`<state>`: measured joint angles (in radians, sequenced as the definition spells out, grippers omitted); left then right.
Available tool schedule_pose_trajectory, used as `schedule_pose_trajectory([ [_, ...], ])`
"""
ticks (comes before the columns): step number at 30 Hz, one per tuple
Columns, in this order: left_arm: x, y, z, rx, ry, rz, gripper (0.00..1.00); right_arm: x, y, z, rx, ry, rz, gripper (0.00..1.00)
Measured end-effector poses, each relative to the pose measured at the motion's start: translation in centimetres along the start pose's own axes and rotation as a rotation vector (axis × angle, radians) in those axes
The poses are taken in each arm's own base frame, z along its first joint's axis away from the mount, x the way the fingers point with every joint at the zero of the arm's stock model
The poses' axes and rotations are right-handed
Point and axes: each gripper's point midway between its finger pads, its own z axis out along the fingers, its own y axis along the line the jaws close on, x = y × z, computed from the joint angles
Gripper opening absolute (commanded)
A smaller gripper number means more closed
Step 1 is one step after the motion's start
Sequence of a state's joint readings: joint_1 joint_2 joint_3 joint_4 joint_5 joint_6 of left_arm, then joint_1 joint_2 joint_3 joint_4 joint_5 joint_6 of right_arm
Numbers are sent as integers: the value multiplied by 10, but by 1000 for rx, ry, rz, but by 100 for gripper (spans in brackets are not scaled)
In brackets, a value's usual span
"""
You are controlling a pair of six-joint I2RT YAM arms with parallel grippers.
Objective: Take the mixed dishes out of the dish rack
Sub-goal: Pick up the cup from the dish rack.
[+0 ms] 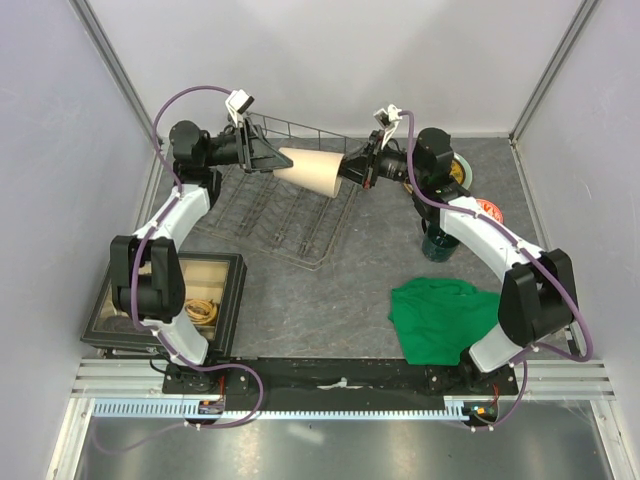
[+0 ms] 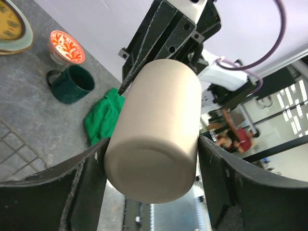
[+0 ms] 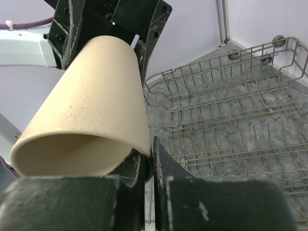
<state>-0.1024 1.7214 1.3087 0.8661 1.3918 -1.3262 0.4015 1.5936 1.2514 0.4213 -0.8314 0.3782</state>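
Observation:
The tall beige cup (image 1: 312, 170) hangs on its side above the dish rack (image 1: 290, 220), held at both ends. My left gripper (image 1: 283, 163) has its jaws against the sides of the cup's base (image 2: 159, 130). My right gripper (image 1: 350, 170) is shut on the cup's rim (image 3: 91, 110), one finger inside the mouth and one outside (image 3: 148, 154). The grey wire rack (image 3: 231, 110) below shows no dishes. On the table at the right stand the dark green mug (image 2: 72, 84), the small red-and-white bowl (image 2: 66, 45) and stacked plates (image 2: 12, 24), the top one yellow-patterned.
A crumpled green cloth (image 1: 445, 318) lies at the front right, next to the right arm's base. A black-framed compartment tray (image 1: 165, 305) sits at the front left. The mug (image 1: 438, 243) and bowl (image 1: 490, 212) stand close under the right arm.

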Motion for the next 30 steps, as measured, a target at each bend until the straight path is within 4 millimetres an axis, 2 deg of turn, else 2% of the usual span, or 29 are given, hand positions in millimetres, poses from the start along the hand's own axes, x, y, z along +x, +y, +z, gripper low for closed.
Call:
schedule_pose_trajectory([
  [2,1,4,0,-11,1,24,85,2,2,-1,3,13,7,0],
  [4,3,5,-1,-20,5,47,96,3,4,-3,6,24,16,0],
  [6,4,4,-1,-27,8,72,99,4,6,-4,11,33,21,0],
  [11,-5,-1,-8,-45,-3,123,99,3,4,-10,25,39,20,0],
  [17,-23,-3,-25,-80,-41,161,99,-3,-6,-26,66,31,17,0],
  [22,-38,2,-46,-129,-79,183,99,-1,-30,-49,152,67,32,0],
  [30,-72,27,-66,-354,-96,323,99,-3,-89,-103,448,201,-47,0],
])
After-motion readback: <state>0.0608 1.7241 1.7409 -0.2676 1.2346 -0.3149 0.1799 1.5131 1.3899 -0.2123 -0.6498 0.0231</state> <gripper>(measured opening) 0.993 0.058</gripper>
